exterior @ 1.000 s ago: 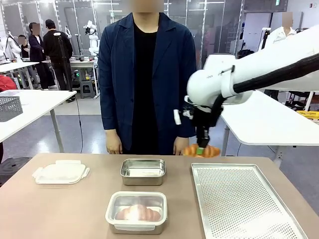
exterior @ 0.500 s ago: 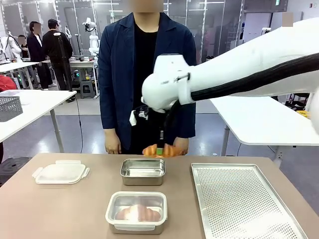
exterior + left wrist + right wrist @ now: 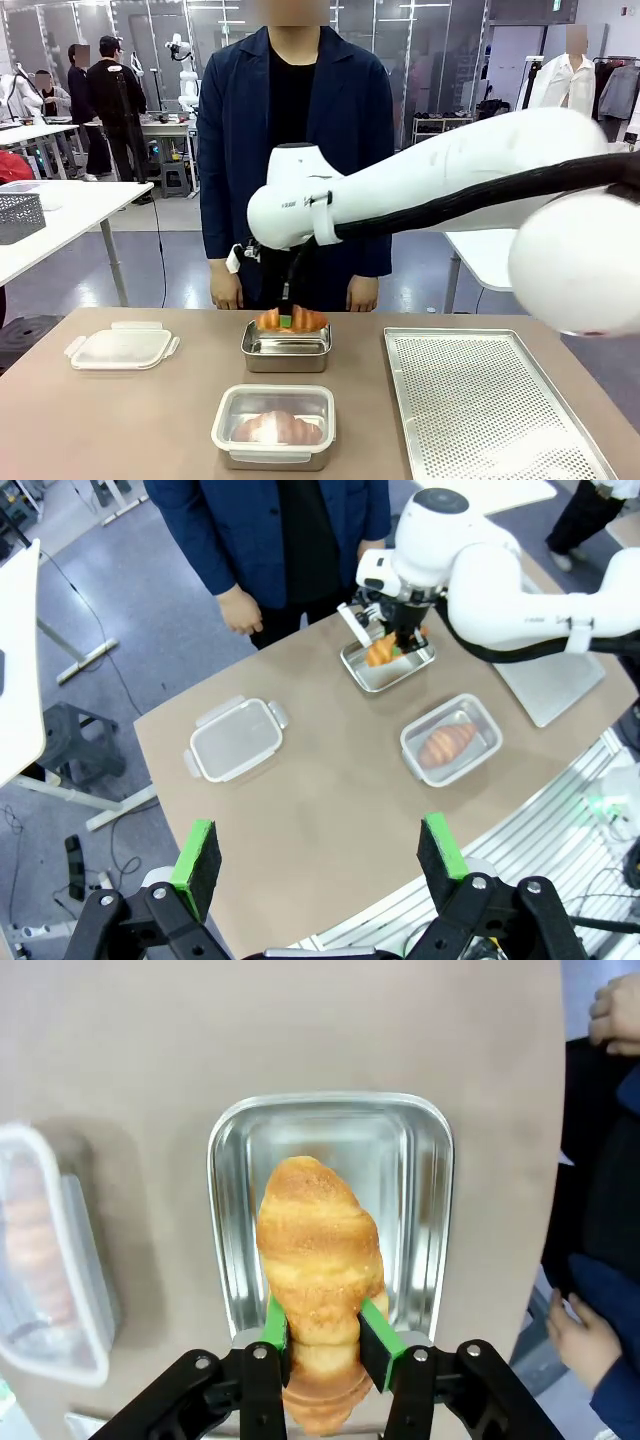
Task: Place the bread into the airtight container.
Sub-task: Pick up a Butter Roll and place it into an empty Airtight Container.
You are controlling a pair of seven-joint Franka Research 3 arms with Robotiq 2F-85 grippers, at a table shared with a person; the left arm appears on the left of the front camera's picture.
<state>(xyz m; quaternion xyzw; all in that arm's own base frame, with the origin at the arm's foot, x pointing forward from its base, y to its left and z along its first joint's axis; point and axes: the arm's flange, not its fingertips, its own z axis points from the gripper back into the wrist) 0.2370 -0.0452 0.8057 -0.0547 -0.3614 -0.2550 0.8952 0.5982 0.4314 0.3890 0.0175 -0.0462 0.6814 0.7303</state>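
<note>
My right gripper is shut on the bread, a golden croissant pinched across its middle between the green pads. It hangs just above the open steel airtight container at the table's far middle. In the right wrist view the bread lies lengthwise over the bare container, with the right gripper closed around it. The left wrist view looks down from high up: my left gripper stands open with nothing between its pads, far from the container and the bread.
A second container nearer me has a clear lid on and another croissant inside. A loose translucent lid lies at the left. A perforated metal tray fills the right. The person's hands hang at the far edge.
My right arm has swept left with the bread, from over the tray's far corner to above the open container, and has come down a little.
</note>
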